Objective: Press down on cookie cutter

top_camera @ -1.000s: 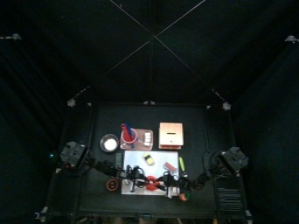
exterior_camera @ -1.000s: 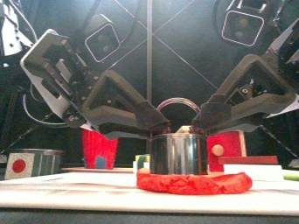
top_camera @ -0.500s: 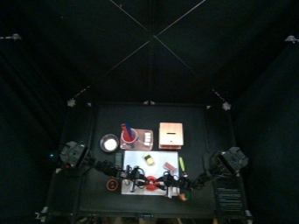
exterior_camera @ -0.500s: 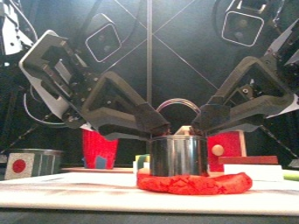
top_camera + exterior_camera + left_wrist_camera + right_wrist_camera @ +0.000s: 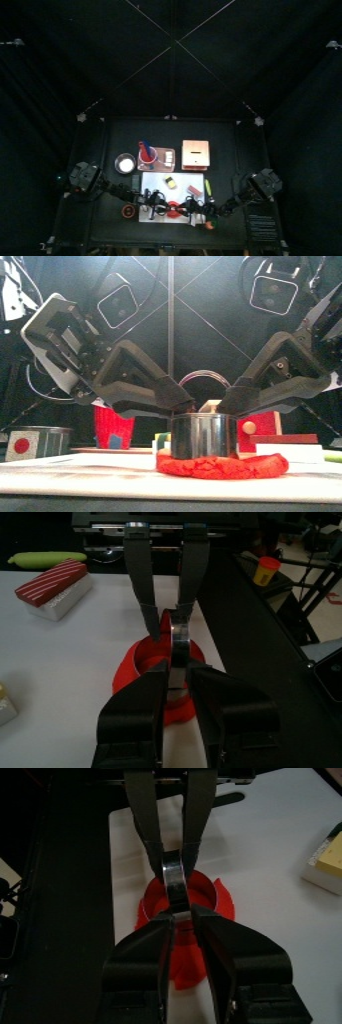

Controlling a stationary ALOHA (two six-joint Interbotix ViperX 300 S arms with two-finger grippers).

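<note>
At the left of the front view, a grey tin with a red dot (image 5: 24, 442) is seen on the table (image 5: 100, 135), with a red cup (image 5: 110, 426) just beside it, further back. A white board (image 5: 80, 461) is laid on the front half of the table, about midway between its left and right edges. A flattened slab of red dough (image 5: 254, 466) is spread on the board.

The cookie cutter (image 5: 203, 436), a shiny metal cylinder with an arched handle on top, is stood upright in the middle of the dough, its lower rim sunk into the red mass.

The left gripper (image 5: 181, 406) is brought down at a slant from the left onto the cutter's top. In the left wrist view its jaws are seen clamped on the thin metal handle (image 5: 174, 642), which stands edge-on between them.

The right gripper (image 5: 227, 406) is brought down from the right side in mirror fashion, so that both sets of fingertips meet at the handle. Its jaws are placed on either side of the metal band (image 5: 171, 873), and the band is pinched between them.

Behind the board, toward the table's back edge, a tan box (image 5: 197, 153) is set well apart from the cutter.
</note>
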